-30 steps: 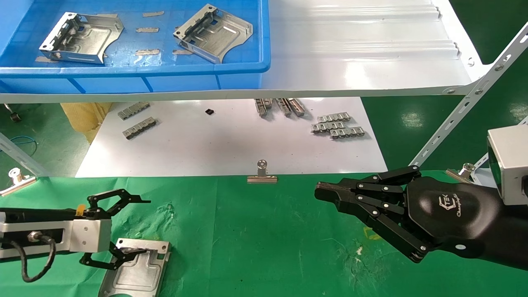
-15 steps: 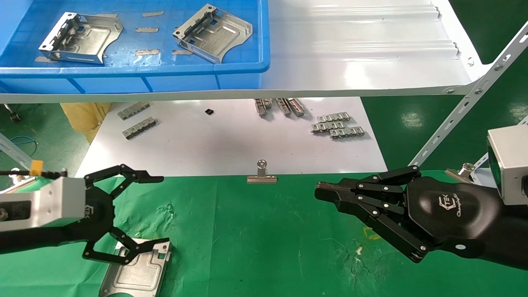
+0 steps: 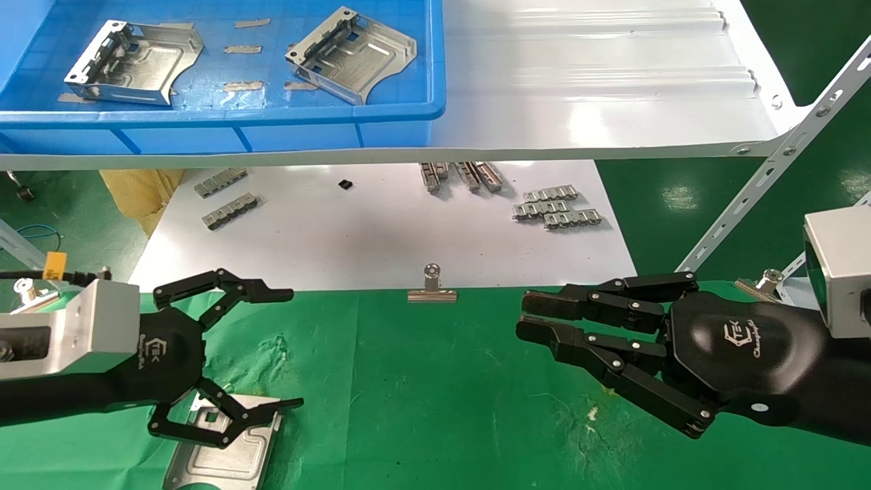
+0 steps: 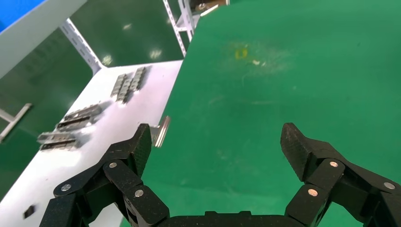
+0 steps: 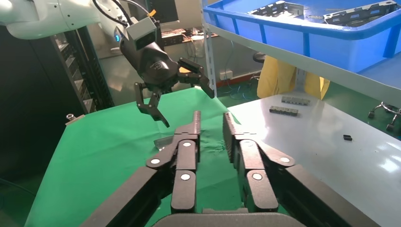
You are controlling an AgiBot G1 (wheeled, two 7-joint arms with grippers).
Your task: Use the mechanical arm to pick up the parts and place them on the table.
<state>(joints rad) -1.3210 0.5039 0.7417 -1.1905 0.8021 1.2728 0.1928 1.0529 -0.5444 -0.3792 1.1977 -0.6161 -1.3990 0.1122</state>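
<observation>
L end effector [image 3: 269,350] is hovering released over part [image 3: 224,452] lying on green tabletop [image 3: 422,395]; 2 more parts [image 3: 350,54] are sitting in blue bin [image 3: 415,109]. R end effector [image 3: 537,316] is hanging slightly parted, empty.

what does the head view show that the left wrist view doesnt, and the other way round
Only the head view shows the blue bin with two parts, the part on the cloth beside the left gripper, and the right gripper.

Only the left wrist view shows the left gripper's open fingers from behind, with nothing between them.

Both show the table, white paper, link strips and clip.
</observation>
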